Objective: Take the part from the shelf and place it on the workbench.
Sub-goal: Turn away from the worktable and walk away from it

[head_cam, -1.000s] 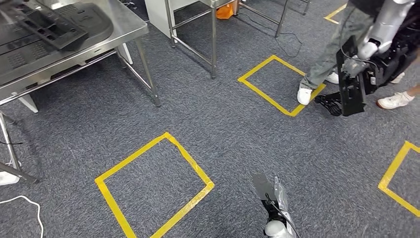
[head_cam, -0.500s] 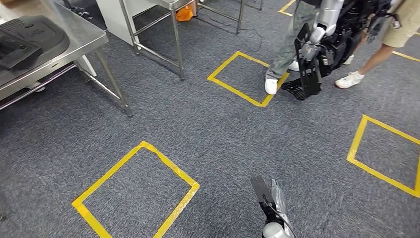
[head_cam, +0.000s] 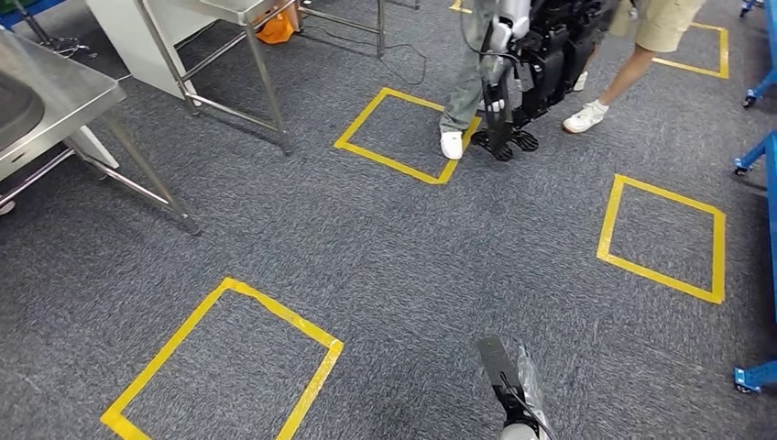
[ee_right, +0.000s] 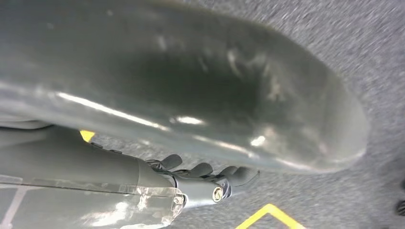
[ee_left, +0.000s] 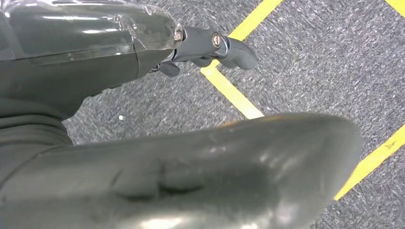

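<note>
- My left hand [ee_left: 157,119] hangs over the carpet, thumb and fingers [ee_left: 210,44] apart, holding nothing.
- My right hand [ee_right: 191,143] is the same: fingers [ee_right: 203,171] loosely bent, clear of the thumb, nothing in it.
- My view has swung away from the worktop [head_cam: 64,96]. A second ago it carried black mouldings in plain sight; now only its corner shows. The things did not move, I turned.
- I judge I am heading off to fetch the part. I cannot pick it out, nor the shelf for certain.
- A blue frame [head_cam: 765,151], far from the worktop, has come into view.
- Between worktop and frame stand another robot [head_cam: 541,46] and two people [head_cam: 641,37], at the far side, with open floor between me and the frame.
</note>
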Action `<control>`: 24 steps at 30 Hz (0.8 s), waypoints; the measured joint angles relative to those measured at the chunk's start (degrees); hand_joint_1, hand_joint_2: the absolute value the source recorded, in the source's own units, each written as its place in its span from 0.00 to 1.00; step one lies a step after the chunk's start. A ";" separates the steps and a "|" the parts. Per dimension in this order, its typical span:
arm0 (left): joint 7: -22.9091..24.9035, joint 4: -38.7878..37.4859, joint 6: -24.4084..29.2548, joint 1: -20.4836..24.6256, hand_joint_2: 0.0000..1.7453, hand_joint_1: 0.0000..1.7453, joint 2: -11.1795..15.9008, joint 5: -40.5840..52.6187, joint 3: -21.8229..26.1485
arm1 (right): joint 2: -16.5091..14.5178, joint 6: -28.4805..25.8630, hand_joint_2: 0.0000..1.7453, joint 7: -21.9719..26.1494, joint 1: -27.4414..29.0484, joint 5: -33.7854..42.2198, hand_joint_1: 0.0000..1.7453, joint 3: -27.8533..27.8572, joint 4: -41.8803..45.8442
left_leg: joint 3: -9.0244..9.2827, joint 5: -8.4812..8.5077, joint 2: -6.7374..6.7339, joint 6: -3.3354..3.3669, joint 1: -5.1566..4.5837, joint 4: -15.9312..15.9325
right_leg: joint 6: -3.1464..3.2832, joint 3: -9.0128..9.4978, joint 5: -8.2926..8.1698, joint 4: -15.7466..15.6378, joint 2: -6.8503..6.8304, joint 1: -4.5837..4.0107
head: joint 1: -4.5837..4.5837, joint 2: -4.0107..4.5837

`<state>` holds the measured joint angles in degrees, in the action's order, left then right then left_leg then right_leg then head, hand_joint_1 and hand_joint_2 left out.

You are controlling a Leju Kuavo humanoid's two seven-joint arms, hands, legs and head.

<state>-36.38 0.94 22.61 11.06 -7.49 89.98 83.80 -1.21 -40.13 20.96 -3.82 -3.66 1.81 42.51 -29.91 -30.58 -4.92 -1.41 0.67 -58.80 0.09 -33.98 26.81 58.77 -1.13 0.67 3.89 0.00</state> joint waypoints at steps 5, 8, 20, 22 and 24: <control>0.08 0.00 0.00 -0.25 0.00 0.00 -0.03 -0.02 -0.01 | -0.04 0.01 0.00 -0.04 0.11 0.00 0.00 0.50 -0.11 | -6.96 -7.09 4.32 -0.21 0.01 -15.24 | 1.00 0.10 -0.21 -0.14 2.75 -0.25 | -0.65 0.00; 0.12 0.00 -0.01 -0.29 0.00 0.00 -0.03 -0.03 0.00 | -0.05 0.01 0.00 -0.26 0.31 -0.07 0.00 0.91 -0.22 | -5.58 -2.72 5.25 0.38 -0.08 -10.92 | 0.93 0.15 -0.14 0.25 5.01 -0.37 | -0.74 0.00; 0.10 0.00 0.47 -0.44 0.00 0.00 -0.25 -0.04 0.02 | -0.09 0.00 0.00 -0.84 0.47 -1.00 0.00 2.61 -0.38 | -1.33 1.91 3.47 2.88 -0.21 0.78 | -1.83 -7.57 6.97 14.90 1.82 0.13 | 0.22 0.00; 0.10 0.00 0.61 -0.44 0.00 0.00 -0.27 -0.04 0.02 | -0.09 0.01 0.00 -0.83 0.67 -1.00 0.00 2.79 -0.46 | -1.28 1.76 1.95 2.79 -0.20 0.77 | -2.05 -7.22 5.69 14.62 1.43 0.33 | 0.32 0.00; 0.10 0.00 0.58 -0.38 0.00 0.00 -0.32 -0.03 0.02 | -0.09 0.01 0.00 -0.80 0.68 -1.01 0.00 2.96 -0.50 | -1.00 1.49 0.62 2.44 -0.17 0.77 | -2.04 -3.26 2.24 7.13 -0.12 0.35 | 0.50 0.00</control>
<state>-36.28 0.94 23.19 10.68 -7.81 89.95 83.82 -1.30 -40.13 20.16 -3.15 -4.66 4.77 42.01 -30.90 -29.09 -4.31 1.03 0.50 -58.03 -1.95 -37.24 29.05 65.90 -1.25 1.02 4.38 0.00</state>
